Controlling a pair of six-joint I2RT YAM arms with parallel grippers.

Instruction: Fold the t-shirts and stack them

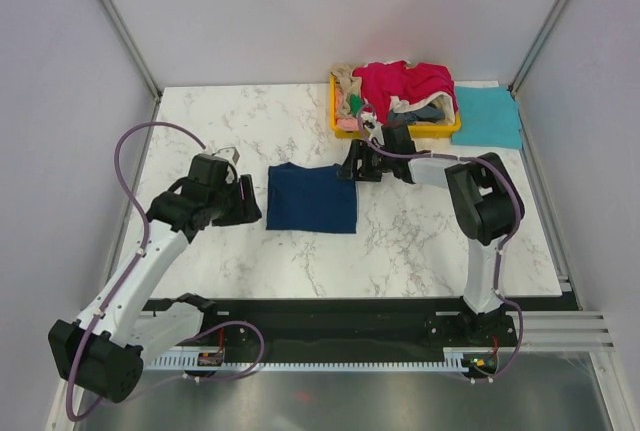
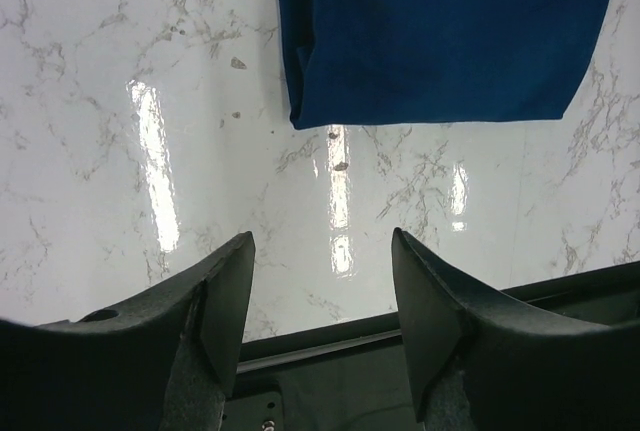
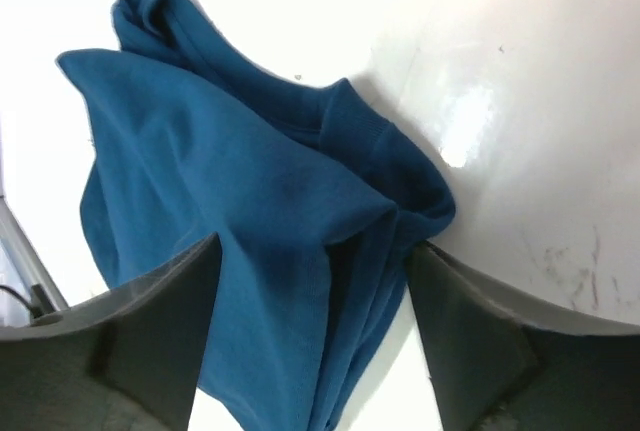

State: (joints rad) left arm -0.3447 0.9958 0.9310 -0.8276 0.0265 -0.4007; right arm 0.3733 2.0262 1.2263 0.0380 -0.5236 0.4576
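Note:
A navy t-shirt (image 1: 312, 198) lies folded into a rectangle in the middle of the marble table. It shows flat in the left wrist view (image 2: 440, 31). My left gripper (image 1: 250, 206) is open and empty (image 2: 322, 236), just left of the shirt. My right gripper (image 1: 350, 163) is at the shirt's far right corner. Its jaws stand wide apart (image 3: 313, 245) with a bunched ridge of the navy cloth (image 3: 250, 211) between them. A plain teal t-shirt (image 1: 487, 116) lies folded flat at the back right. A crimson-pink t-shirt (image 1: 405, 81) and a beige one (image 1: 347, 79) are piled in the tray.
A shallow yellow tray (image 1: 338, 127) heaped with crumpled shirts stands at the back, just behind my right gripper. A black rail (image 1: 350, 311) runs along the table's near edge. Grey walls close in the sides and back.

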